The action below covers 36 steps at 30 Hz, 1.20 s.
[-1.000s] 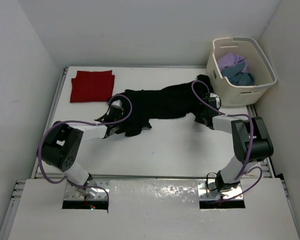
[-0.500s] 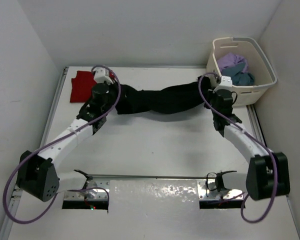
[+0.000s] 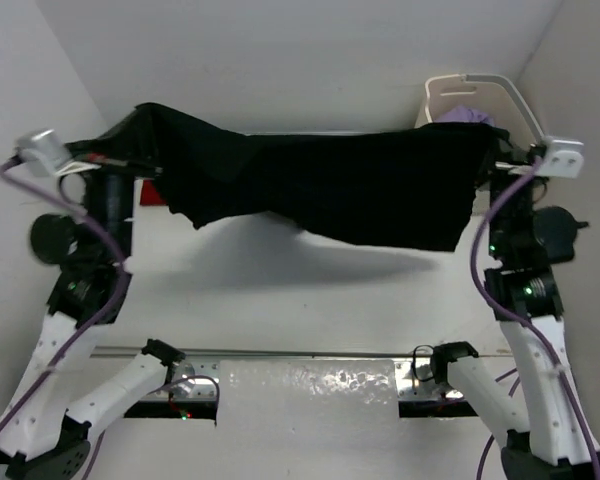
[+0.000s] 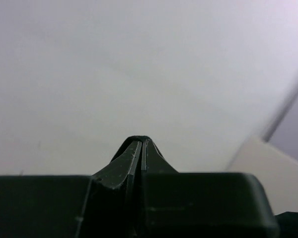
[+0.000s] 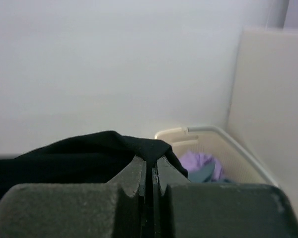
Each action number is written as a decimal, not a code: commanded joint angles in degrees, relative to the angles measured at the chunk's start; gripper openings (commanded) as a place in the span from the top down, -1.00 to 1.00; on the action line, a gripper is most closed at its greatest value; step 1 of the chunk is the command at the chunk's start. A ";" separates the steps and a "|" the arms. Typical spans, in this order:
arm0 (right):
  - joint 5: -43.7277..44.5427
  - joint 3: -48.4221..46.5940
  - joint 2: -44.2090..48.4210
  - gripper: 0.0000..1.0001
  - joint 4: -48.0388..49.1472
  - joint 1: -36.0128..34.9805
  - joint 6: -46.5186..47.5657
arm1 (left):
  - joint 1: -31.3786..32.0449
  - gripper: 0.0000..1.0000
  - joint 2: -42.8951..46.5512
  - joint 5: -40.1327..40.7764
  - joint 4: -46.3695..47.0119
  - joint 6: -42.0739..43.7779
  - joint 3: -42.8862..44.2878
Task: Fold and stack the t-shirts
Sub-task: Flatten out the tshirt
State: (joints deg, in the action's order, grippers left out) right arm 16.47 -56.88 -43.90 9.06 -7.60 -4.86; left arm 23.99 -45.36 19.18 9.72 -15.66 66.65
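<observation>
The black t-shirt (image 3: 330,190) is up off the counter (image 3: 310,295) now; left fingers (image 4: 130,159) and right fingers (image 5: 137,173) pinch its ends for spreading.

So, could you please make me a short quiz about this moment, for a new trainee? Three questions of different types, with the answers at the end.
1. True or false: the black t-shirt lies flat on the table.
2. In the right wrist view, what shows inside the basket? A) purple cloth and teal cloth B) a red towel C) nothing
3. How many arms hold the black t-shirt?
Key: 1 false, it hangs spread in the air above the table. 2 A. 3 two; both pairs of jaws are shut on its upper edge.
</observation>
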 commanded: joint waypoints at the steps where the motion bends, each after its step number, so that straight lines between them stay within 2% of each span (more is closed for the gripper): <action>1: -3.10 -6.12 3.55 1.00 -3.95 0.30 3.10 | 0.36 1.00 3.26 -5.90 -0.39 4.76 7.07; 3: -5.12 -9.90 5.13 1.00 -6.49 0.30 3.46 | 0.36 1.00 4.05 -8.54 -2.06 5.81 9.80; 9: -6.19 -16.94 7.42 1.00 -11.16 0.30 4.07 | 0.36 1.00 5.37 -8.28 -5.14 7.30 18.42; 15: -5.05 -15.46 5.06 1.00 -11.88 0.39 2.93 | 0.36 1.00 2.75 -1.44 -3.22 9.32 17.46; 20: -2.59 -7.20 -3.11 1.00 -5.65 0.39 -1.19 | 0.36 1.00 -7.62 9.00 -0.41 10.47 13.25; 23: -0.13 -1.05 -8.54 1.00 -0.03 0.39 -3.83 | -0.17 1.00 -14.91 14.99 3.88 10.30 6.85; 26: 3.74 3.52 -14.61 1.00 3.32 0.39 -6.30 | -4.64 1.00 -23.52 10.02 4.79 5.93 3.84; 28: 5.58 5.11 -22.52 1.00 3.51 1.00 -9.26 | -8.24 1.00 -31.31 7.03 3.30 2.14 2.87; 29: 5.77 5.64 -28.81 0.94 4.12 1.44 -10.24 | -11.47 0.59 -34.50 3.01 2.86 -0.57 2.87; 30: 4.81 6.16 -32.18 0.81 5.34 1.88 -11.30 | -12.81 0.24 -37.57 1.49 2.77 -1.56 3.39; 31: 3.32 5.82 -35.69 0.49 5.62 3.27 -13.74 | -13.87 -0.24 -44.48 -0.79 1.46 -1.91 4.53; 32: -0.26 4.77 -39.04 0.22 4.57 3.90 -14.64 | -14.05 -0.56 -48.29 -1.42 -0.03 -1.74 6.37; 33: -2.12 3.37 -44.90 -0.03 2.91 4.51 -15.34 | -14.14 -0.75 -51.81 -2.03 -2.05 -1.74 11.69; 34: -3.45 0.66 -46.87 -0.15 1.24 5.04 -15.44 | -14.14 -0.79 -58.19 -3.00 -4.68 -1.83 14.62; 35: -4.94 0.11 -48.20 -0.40 0.18 5.05 -14.83 | -14.14 -0.92 -60.78 -5.27 -8.27 -1.48 19.26; 36: -6.00 0.98 -48.91 -0.46 1.82 5.05 -14.82 | -14.06 -0.92 -63.50 -7.73 -8.13 -1.65 20.09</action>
State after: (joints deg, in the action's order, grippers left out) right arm 14.83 -52.97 -92.44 8.32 -3.22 -16.97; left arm 9.32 -105.97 18.70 3.60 -15.53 78.39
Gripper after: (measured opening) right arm 0.679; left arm 0.947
